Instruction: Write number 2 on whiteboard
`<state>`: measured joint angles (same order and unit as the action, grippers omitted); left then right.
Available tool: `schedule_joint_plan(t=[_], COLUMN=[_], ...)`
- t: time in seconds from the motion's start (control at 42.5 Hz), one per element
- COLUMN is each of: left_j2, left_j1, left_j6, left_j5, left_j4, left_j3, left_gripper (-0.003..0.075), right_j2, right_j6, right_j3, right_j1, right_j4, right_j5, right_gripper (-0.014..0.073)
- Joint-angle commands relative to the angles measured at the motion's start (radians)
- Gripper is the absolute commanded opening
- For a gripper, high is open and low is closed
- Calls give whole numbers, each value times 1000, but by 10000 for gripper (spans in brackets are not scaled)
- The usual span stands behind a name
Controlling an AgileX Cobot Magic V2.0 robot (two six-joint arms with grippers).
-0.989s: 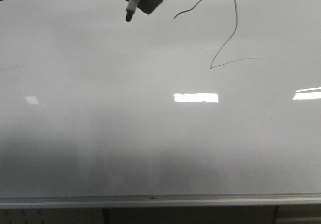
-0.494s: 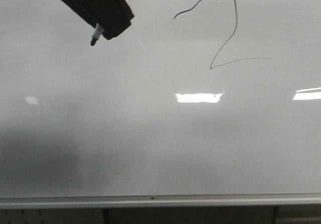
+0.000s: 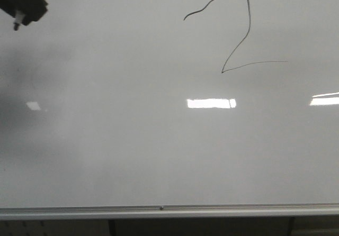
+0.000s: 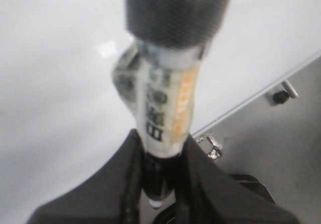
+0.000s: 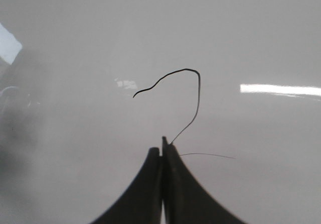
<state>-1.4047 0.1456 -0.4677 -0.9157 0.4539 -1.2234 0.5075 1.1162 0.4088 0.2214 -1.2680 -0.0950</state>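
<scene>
The number 2 point(image 3: 237, 32) is a thin dark line high on the whiteboard point(image 3: 159, 151), right of centre. My left gripper point(image 3: 24, 7) is at the far upper left corner of the front view, far left of the figure. It is shut on a marker point(image 3: 17, 21), whose dark tip points down. In the left wrist view the marker point(image 4: 168, 108) stands between the black fingers point(image 4: 115, 184) of the left gripper point(image 4: 160, 184). My right gripper point(image 5: 163, 151) is shut with nothing in it, its tips in front of the number 2 point(image 5: 188, 101); it is out of the front view.
A silver rail point(image 3: 169, 211) runs along the whiteboard's lower edge. Bright light reflections point(image 3: 211, 103) lie across the board. In the left wrist view the rail point(image 4: 261, 91), a metal bracket point(image 4: 211, 146) and a small caster point(image 4: 281, 96) show over grey floor.
My left gripper has carried the marker far to the left, from near the top middle of the board to its upper left corner. The number 2 is unchanged.
</scene>
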Motion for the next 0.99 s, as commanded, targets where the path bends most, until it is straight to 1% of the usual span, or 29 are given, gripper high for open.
schedule_joint_plan(t=[0.0,0.094,0.188,0.283,0.424,0.612,0.777,0.965], left_j2=[71,75,75,73,52,-83,-201,-271], left_j1=[-76,-144,-186,-201,-203,-203,-203,-203], left_j6=[50,57,57,57,61,91,113,113], left_j5=[60,60,60,71,150,71,50,11], left_j4=[0,-8,-8,-8,-8,-12,-28,-33], left_j3=[25,54,58,54,42,-71,-195,-265], left_gripper=[-19,-19,-20,-20,-19,-19,-19,-19], right_j2=[-43,-51,-50,-50,-50,-50,-50,-50], right_j6=[3,3,3,3,3,3,3,3], right_j3=[8,9,9,9,9,9,9,9], right_j1=[-5,-5,-5,-5,-5,-5,-5,-5], right_j4=[-22,-22,-22,-22,-22,-22,-22,-22], right_j5=[37,30,19,6,-4,-5,-15,-16], right_gripper=[-118,-118,-118,-118,-118,-118,-118,-118])
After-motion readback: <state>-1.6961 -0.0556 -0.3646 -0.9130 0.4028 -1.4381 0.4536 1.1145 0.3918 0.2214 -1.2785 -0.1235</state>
